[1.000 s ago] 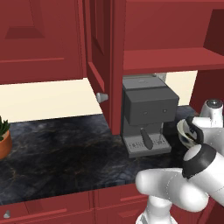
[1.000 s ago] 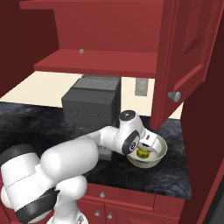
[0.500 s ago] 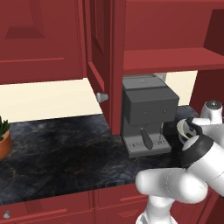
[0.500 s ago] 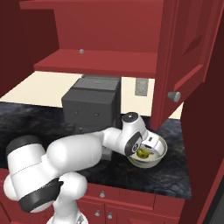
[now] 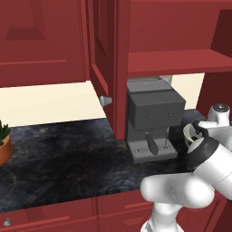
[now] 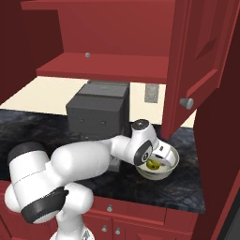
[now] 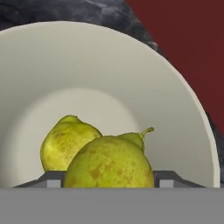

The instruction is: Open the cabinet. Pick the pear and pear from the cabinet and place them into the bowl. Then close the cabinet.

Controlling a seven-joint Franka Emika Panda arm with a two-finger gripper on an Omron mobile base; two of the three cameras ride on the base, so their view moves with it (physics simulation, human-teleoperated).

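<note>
**Two pears in bowl, cabinet doors open**

Round cream-white bowl [image 6: 161, 165] sits on the dark marbled countertop [image 5: 63, 158], just right of the dark grey coffee machine [image 5: 152, 118]. Gripper [image 6: 158, 159] is low inside the bowl. Hand view: one small yellow-green speckled pear [image 7: 68, 142] lies on the bowl floor; a second, nearer pear [image 7: 109, 164] sits between the finger tips, touching the first. Cannot tell whether the gripper is clamped on the nearer pear or slack; the fingers are mostly hidden. Dark red wooden wall cabinet [image 6: 108, 65] stands with both doors swung open, round silver knob [image 6: 186, 103] on the right door. Shelf inside bare red. Small potted plant [image 5: 3, 140] at far left.
</note>
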